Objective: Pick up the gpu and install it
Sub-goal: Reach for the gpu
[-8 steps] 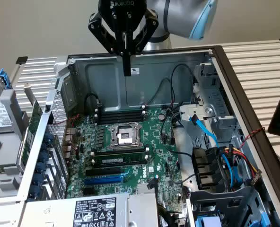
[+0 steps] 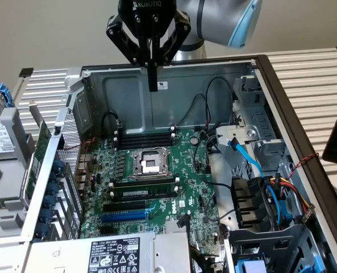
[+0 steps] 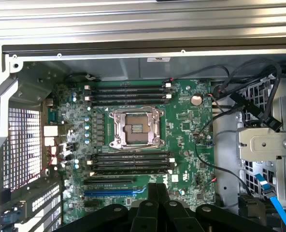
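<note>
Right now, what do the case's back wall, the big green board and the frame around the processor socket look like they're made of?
Case wall: sheet steel by the look, dull grey, with a folded rim and stamped shapes. Green board: probably fibreglass circuit laminate under glossy green lacquer; small soldered parts cover it. Socket frame: bright bare metal, likely steel; it glints silver.

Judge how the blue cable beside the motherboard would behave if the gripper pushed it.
The blue cable looks thin and flat, arching freely, so it would probably bend aside rather than resist. One end seems plugged in, so it would likely spring back, not slide away.
</note>
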